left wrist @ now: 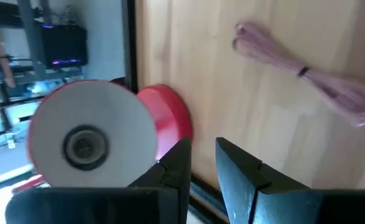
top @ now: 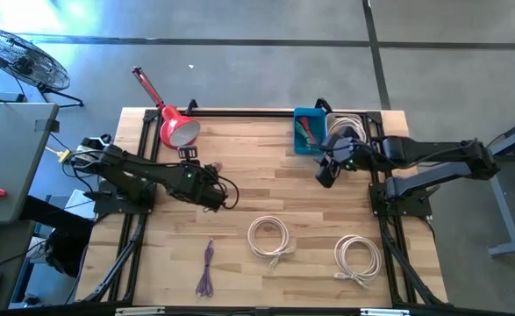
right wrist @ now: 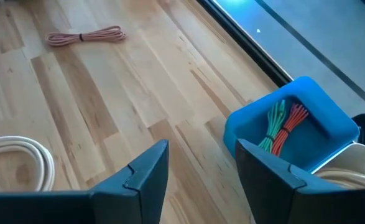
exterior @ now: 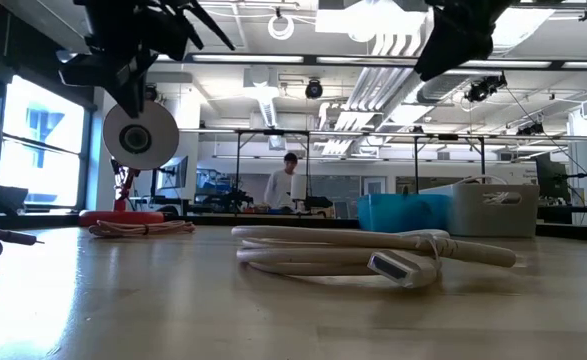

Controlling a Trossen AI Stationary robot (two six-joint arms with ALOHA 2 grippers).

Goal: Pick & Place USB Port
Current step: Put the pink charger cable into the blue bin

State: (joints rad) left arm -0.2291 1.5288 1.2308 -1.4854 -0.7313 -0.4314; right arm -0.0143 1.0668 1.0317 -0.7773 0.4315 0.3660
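Surface: a pale wooden surface in a black frame, in a large workshop; a person stands far off in the room behind.
Left tool: the left tool hangs over the left-centre of the surface, fingers a narrow gap apart with nothing between them.
Right tool: the right tool hangs near the far right corner, fingers part open and empty.
Nearest the left tool: a small pink cable lies flat just beside it, and a red lamp stands close by at the far edge.
Nearest the right tool: a blue bin holding green and orange cables, with a white bin of pale cables beside it.
Farther out: two white coils and a purple cable lie on the near half, well apart.
USB port: no separate port can be made out; the task's thing is probably one of the loose cables, and which one cannot be told.
Risk, wrong item: with several similar bundles, a tool could close on the wrong one.
Risk, grip: the left tool's narrow gap may push the flat pink cable aside.
Risk, collision: a low reach could knock the lamp.
Risk, placing: a trailing loop could catch the bin's rim and spill out.
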